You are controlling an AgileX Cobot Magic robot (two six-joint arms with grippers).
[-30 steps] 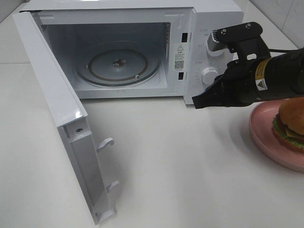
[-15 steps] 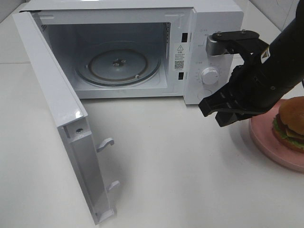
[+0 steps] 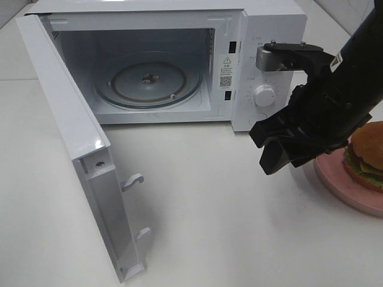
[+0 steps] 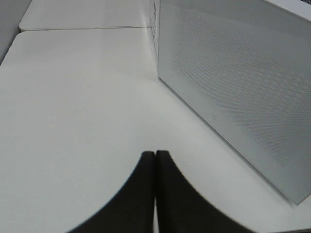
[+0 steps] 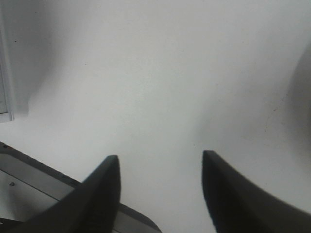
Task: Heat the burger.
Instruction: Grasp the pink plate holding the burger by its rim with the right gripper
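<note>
White countertop (image 3: 239,227) runs under everything you see, with the microwave (image 3: 269,24) at the back and its door (image 3: 66,119) swung wide to the left. The glass turntable (image 3: 149,84) lies on the cavity floor.

Your right gripper (image 3: 261,150) hangs above the counter in front of the control panel, just below the lower knob (image 3: 264,95). Its jaws stand well apart and grip nothing; the right wrist view shows only counter between the two fingers (image 5: 104,194).

The burger (image 3: 366,155) sits on the pink plate (image 3: 341,185) at the right edge of the high view, just beside your right arm and outside the microwave.

Your left gripper (image 4: 155,153) appears only in its own wrist view. Its fingers are pressed together on nothing, above the counter near a white, dot-patterned panel of the microwave.
</note>
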